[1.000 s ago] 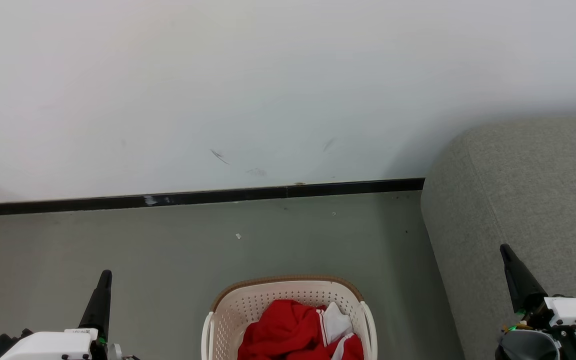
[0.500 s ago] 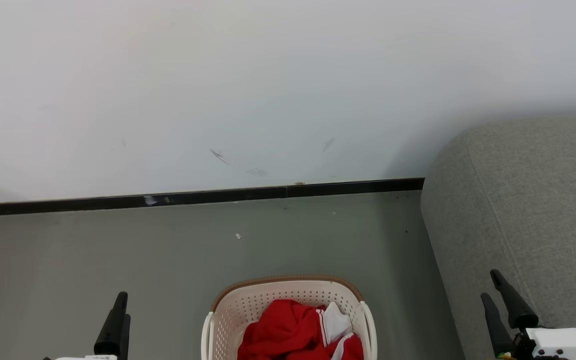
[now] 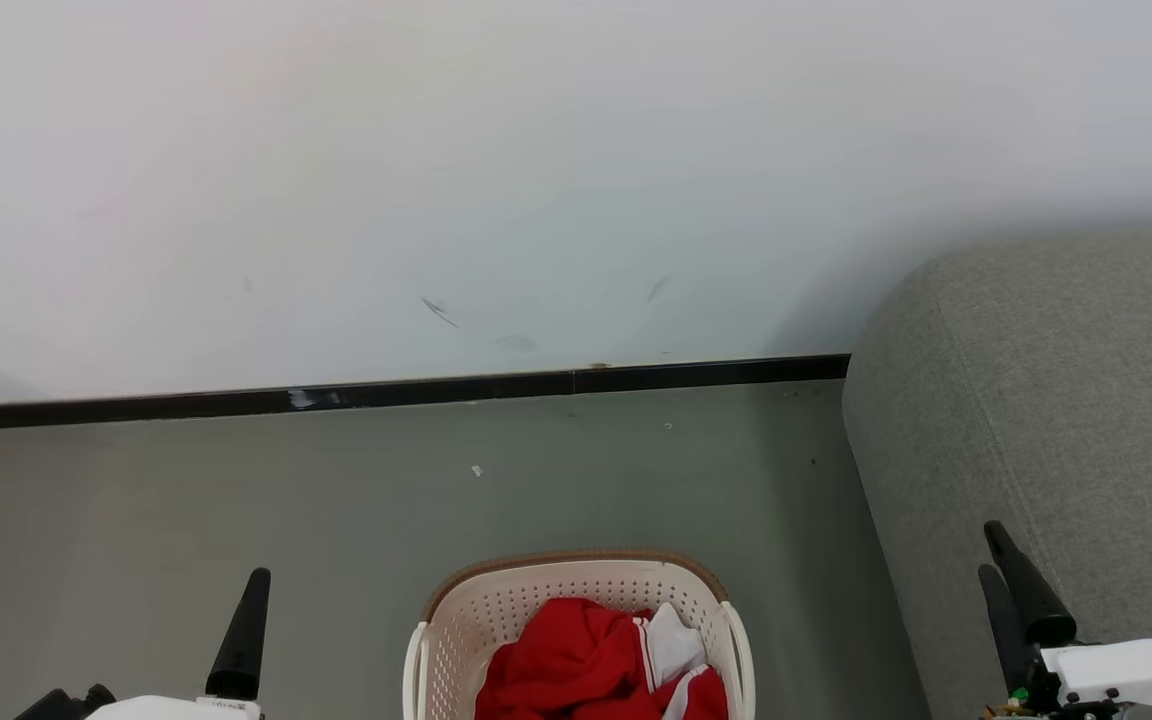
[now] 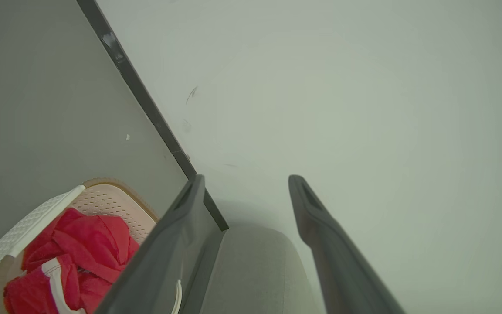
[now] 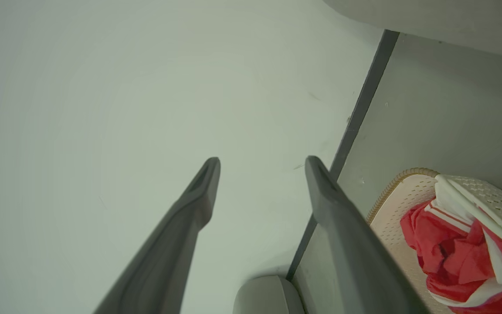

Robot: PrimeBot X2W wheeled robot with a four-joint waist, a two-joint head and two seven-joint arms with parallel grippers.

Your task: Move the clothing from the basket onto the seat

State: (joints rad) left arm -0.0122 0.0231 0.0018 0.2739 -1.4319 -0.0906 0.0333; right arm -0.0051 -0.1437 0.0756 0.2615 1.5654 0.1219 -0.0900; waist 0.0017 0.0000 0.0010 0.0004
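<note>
One basket (image 3: 576, 557), one seat (image 3: 1056, 400), one clothing heap (image 3: 566, 660), left tool (image 4: 246, 179), right tool (image 5: 262, 160)

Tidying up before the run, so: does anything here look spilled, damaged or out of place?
Only small blemishes. Dark scuff marks on the wall above the skirting board, a pale scrape on that board, and a tiny white scrap on the floor. The clothing lies bunched in the upright basket; nothing spilled.
</note>
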